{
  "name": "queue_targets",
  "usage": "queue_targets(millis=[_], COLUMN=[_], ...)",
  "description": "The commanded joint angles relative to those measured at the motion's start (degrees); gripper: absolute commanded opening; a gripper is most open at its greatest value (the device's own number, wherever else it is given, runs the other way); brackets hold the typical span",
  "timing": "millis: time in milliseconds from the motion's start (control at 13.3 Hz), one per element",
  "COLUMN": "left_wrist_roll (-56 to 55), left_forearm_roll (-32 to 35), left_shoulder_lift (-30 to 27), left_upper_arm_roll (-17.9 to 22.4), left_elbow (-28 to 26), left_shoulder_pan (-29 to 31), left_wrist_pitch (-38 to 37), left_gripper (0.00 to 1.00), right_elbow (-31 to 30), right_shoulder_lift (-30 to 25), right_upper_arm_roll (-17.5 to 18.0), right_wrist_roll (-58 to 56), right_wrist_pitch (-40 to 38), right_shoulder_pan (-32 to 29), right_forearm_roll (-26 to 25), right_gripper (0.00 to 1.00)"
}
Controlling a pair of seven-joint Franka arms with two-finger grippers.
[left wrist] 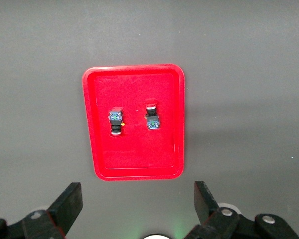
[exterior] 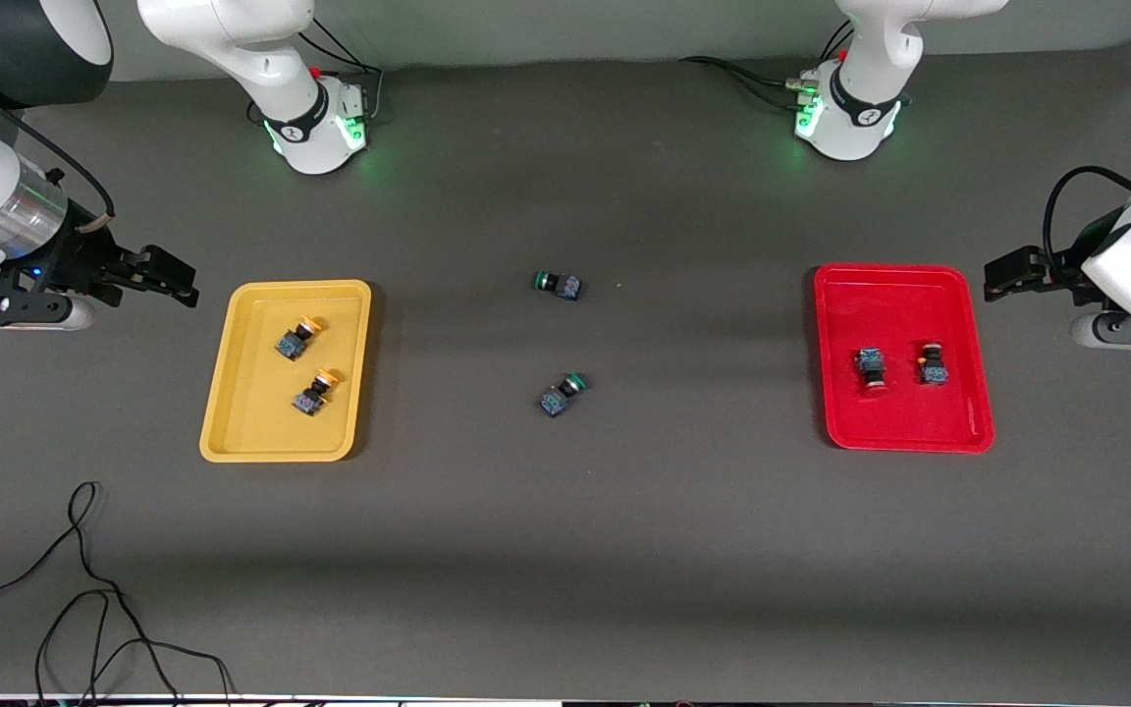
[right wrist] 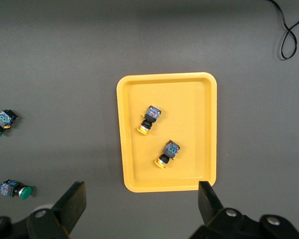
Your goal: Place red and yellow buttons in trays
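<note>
On the dark table, seen from the front camera, the yellow tray (exterior: 286, 370) lies toward the right arm's end and the red tray (exterior: 904, 358) lies toward the left arm's end. Two yellow buttons (exterior: 296, 339) lie in the yellow tray, one closer to the camera than the other. Two red buttons (exterior: 871, 367) lie side by side near the middle of the red tray. Two green buttons (exterior: 558, 285) sit on the bare table about halfway between the trays, and they are not part of the job. The right gripper (exterior: 158, 275) hangs just outside the yellow tray's top outer corner, and the left gripper (exterior: 1012, 275) hangs just outside the red tray's top outer corner. A loose black cable (exterior: 84, 589) lies near the table's front corner. From the left wrist camera, the left gripper's two fingers (left wrist: 67, 206) stand wide apart with nothing between them, and the red tray with both red buttons lies beneath. From the right wrist camera, the right gripper's fingers (right wrist: 72, 204) also stand wide apart and hold nothing, with the yellow tray and both yellow buttons beneath. All four buttons are in trays, so the job looks done, and both arms seem to wait.
</note>
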Motion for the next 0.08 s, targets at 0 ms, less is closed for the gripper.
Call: queue_targets(millis=[0], left_wrist_roll=[0.6], left_forearm_roll=[-0.6], left_shoulder_lift=[-0.9], left_upper_arm_roll=[0.2], left_elbow=[-0.2], left_shoulder_pan=[-0.1], left_wrist_pitch=[-1.1], left_gripper=[1.0], right_elbow=[0.5], right_shoulder_lift=[0.1], right_upper_arm_roll=[0.1], right_wrist_roll=[-0.9], right_wrist_pitch=[-0.4], right_shoulder_pan=[0.2], right_forearm_roll=[-1.3], right_gripper=[1.0])
